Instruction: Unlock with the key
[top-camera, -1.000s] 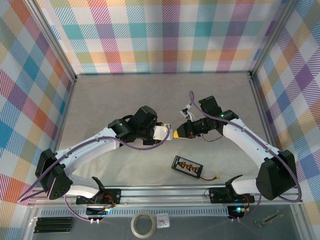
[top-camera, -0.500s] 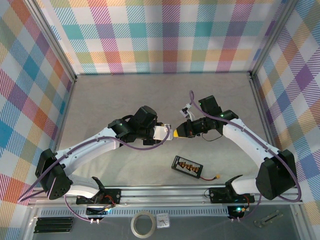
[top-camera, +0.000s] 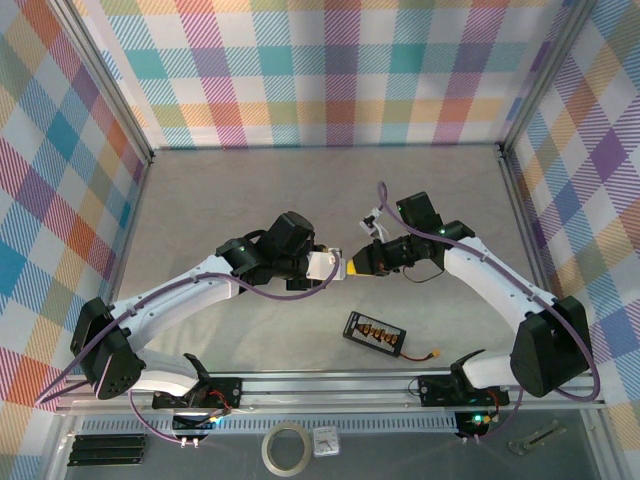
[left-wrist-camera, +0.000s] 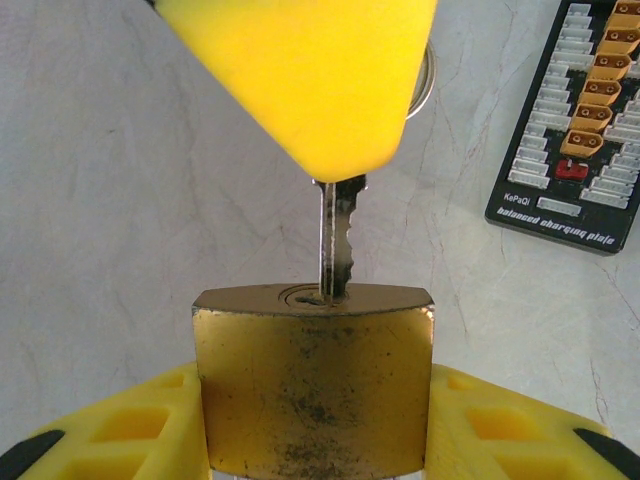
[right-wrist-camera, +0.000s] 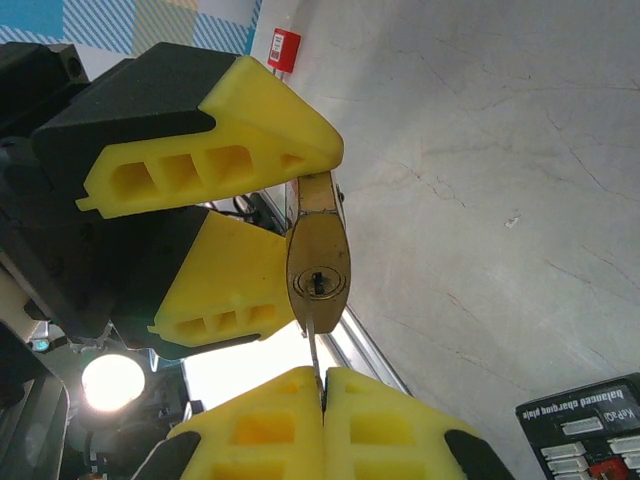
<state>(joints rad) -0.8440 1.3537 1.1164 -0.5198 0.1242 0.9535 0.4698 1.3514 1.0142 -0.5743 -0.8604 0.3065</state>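
A worn brass padlock (left-wrist-camera: 315, 385) is held off the table, with my left gripper (left-wrist-camera: 315, 445) shut on its two flat sides, keyhole end facing away from the wrist. My right gripper (right-wrist-camera: 323, 400) is shut on the head of a silver key (left-wrist-camera: 338, 240). The key's tip sits in the mouth of the keyhole (right-wrist-camera: 318, 282), and most of the toothed blade is still outside. In the top view the left gripper (top-camera: 325, 265) and the right gripper (top-camera: 357, 266) meet nose to nose above the middle of the table. The padlock's shackle is hidden.
A black balance-charging board (top-camera: 375, 333) with yellow connectors lies on the grey table (top-camera: 250, 200) just in front of the grippers, also seen as the board (left-wrist-camera: 580, 120). A key ring (left-wrist-camera: 427, 80) hangs behind the right finger. Checked walls enclose three sides.
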